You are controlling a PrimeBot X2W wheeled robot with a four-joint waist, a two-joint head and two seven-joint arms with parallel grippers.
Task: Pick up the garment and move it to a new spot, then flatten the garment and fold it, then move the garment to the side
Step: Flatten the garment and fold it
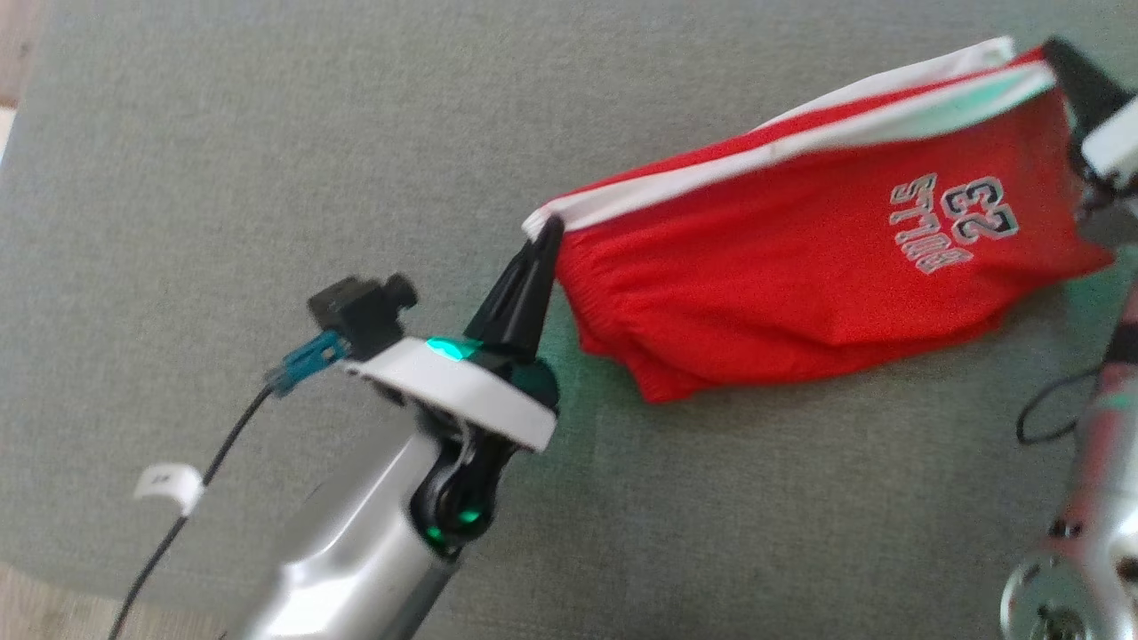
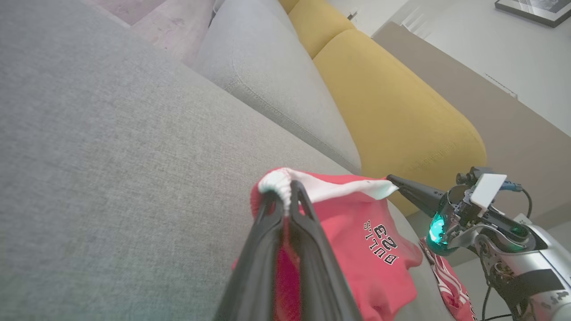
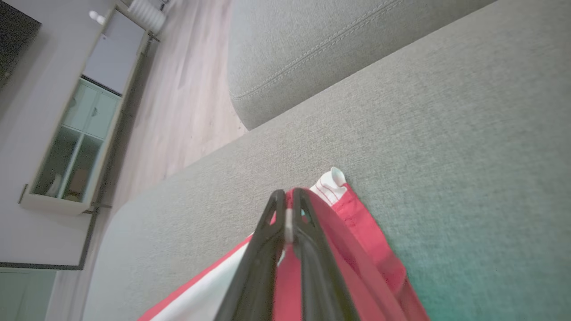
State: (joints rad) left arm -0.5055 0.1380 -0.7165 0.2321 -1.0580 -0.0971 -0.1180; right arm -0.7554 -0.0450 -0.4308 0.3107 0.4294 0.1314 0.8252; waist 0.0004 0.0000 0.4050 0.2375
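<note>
The garment (image 1: 800, 284) is a pair of red shorts with a white band and "BULLS 23" print, stretched between both grippers above the grey sofa cushion (image 1: 267, 160). My left gripper (image 1: 544, 233) is shut on the white band at the garment's left corner, seen close up in the left wrist view (image 2: 285, 191) with the garment (image 2: 366, 249) hanging behind it. My right gripper (image 1: 1058, 53) is shut on the opposite corner at the upper right; the right wrist view shows it (image 3: 287, 200) pinching the red and white hem of the garment (image 3: 357, 232).
A second grey cushion (image 2: 276, 80) and yellow cushions (image 2: 392, 111) lie beyond the work area. A cabinet (image 3: 84, 133) stands on the wood floor (image 3: 187, 89) off the sofa's end. The cushion's near edge runs along the lower left (image 1: 53, 569).
</note>
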